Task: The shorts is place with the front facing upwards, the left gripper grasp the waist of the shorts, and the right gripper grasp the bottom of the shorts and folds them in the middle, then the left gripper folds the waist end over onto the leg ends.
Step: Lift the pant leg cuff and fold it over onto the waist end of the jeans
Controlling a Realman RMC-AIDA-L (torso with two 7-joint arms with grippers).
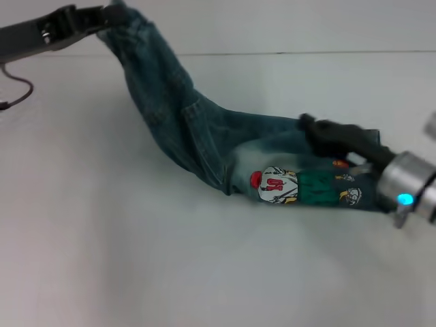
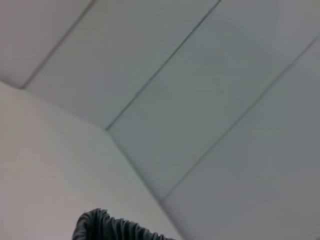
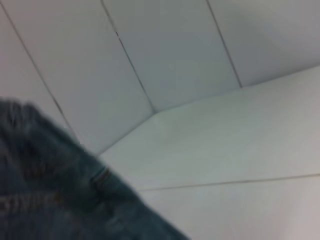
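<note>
The blue denim shorts (image 1: 197, 129) stretch from the upper left to the right of the white table, with cartoon patches (image 1: 279, 185) near the leg end. My left gripper (image 1: 109, 12) is shut on the waist end and holds it raised at the upper left. A bunched dark edge of the shorts (image 2: 110, 227) shows in the left wrist view. My right gripper (image 1: 308, 125) lies at the right, closing on the leg end, which stays low on the table. Denim (image 3: 50, 190) fills a corner of the right wrist view.
The white table (image 1: 136, 259) runs wide in front of and left of the shorts. A black cable (image 1: 17, 92) hangs below the left arm at the far left. Pale wall panels (image 2: 200, 75) stand behind the table.
</note>
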